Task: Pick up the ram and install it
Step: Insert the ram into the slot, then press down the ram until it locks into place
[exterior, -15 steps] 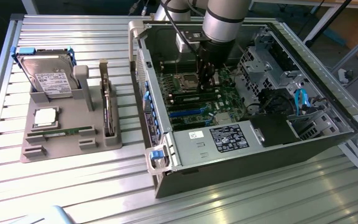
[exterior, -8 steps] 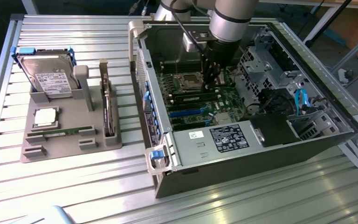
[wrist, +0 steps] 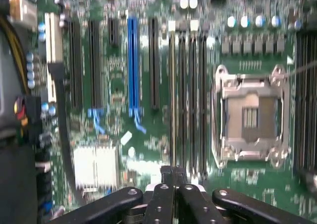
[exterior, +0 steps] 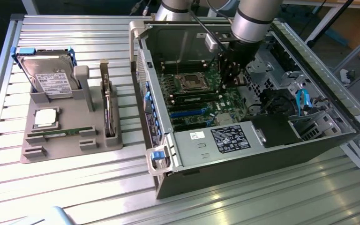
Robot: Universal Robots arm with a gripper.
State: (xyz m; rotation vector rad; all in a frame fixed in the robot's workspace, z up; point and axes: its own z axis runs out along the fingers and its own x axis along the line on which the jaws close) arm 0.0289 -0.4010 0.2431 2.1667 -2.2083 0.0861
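**Wrist view: tool (wrist: 173, 177) shut over the board, ram (exterior: 60, 134) lying outside the case**

We see the tool's fingers pressed together with nothing green between them; as far as we can tell it holds nothing. It hangs inside the open computer case (exterior: 243, 164), just above the near end of the long memory slots (wrist: 188, 100). Beside those slots sits the open processor socket (wrist: 250, 117), and on their other side a blue slot (wrist: 132, 65) and a silver heatsink (wrist: 96, 167).

Further out, at the exterior view's left, a grey holder (exterior: 61, 152) rests on the tabletop (exterior: 73, 192). The ram lies flat in a groove along its near side, well apart from the tool. Above it we find the square processor chip (exterior: 45, 117), the hard drive (exterior: 52, 77) standing at the far end, and the expansion card (exterior: 108, 108) on edge at the right.

We judge the risks to be these. With its fingers closed this low, any drift could scrape the board or knock a slot latch. The arm is also deep in the case, where the blue cable (exterior: 302, 101) and the case walls could catch it.

The hard drive's white label and the black label (exterior: 230, 138) on the metal housing both carry print, but we cannot read either.
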